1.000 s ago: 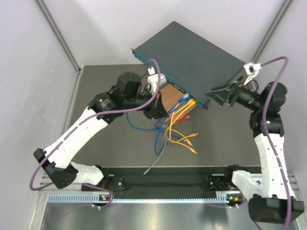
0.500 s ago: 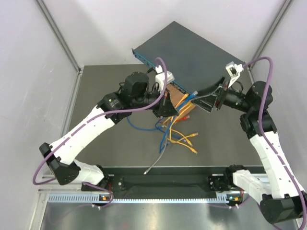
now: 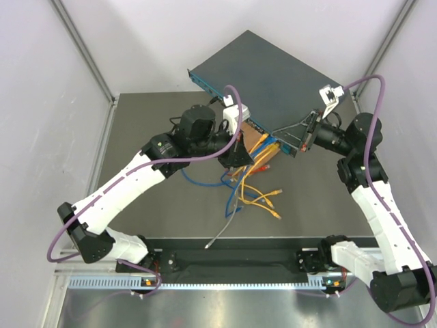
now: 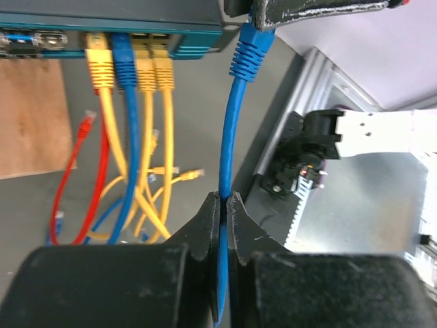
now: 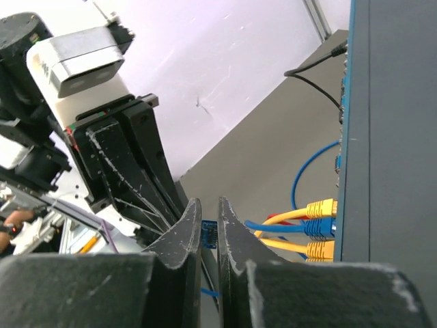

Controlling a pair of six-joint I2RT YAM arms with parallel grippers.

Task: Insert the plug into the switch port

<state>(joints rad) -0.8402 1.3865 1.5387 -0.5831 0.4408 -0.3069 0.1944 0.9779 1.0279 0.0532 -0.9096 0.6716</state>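
Observation:
The switch is a wide dark teal-grey box at the back, its socket face holding yellow and blue cables. My left gripper is shut on a blue cable, just in front of that face. The cable rises to its blue plug, which hangs just off the right end of the socket row. My right gripper has closed on the plug, which shows between its jaws. In the top view the two grippers, left and right, meet at the switch's front edge.
A brown wooden board lies under the switch's front. Loose yellow, blue and red cables sprawl over the dark mat. Grey walls close in on both sides, and an aluminium rail runs along the near edge.
My right gripper has swung left from the switch's right corner to its front face and shut on the plug. The left arm shifted slightly right, still holding the cable.

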